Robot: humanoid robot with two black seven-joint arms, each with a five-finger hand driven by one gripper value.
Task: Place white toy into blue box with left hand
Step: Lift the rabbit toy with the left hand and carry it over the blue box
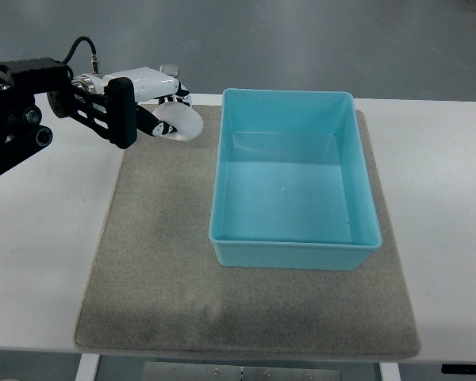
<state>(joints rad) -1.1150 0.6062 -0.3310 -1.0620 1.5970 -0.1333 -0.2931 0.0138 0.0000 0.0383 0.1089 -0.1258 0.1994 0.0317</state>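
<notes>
one toy [180, 121] grasped in left hand [147, 103] at mat's [159, 262] far left corner, just left of one empty box [293, 250], near half of mat bare.

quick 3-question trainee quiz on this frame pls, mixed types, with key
1. True or false: the white toy already lies inside the blue box.
2. Which hand is at the toy?
A. the left hand, coming in from the picture's left
B. the right hand, coming in from the picture's right
C. a person's hand
3. Fill in: the blue box stands on a grey ____ that covers the middle of the white table.

Key
1. False. The toy is outside the box, off its upper left corner, and the box holds nothing.
2. A. No right arm shows in the top view.
3. mat
</notes>
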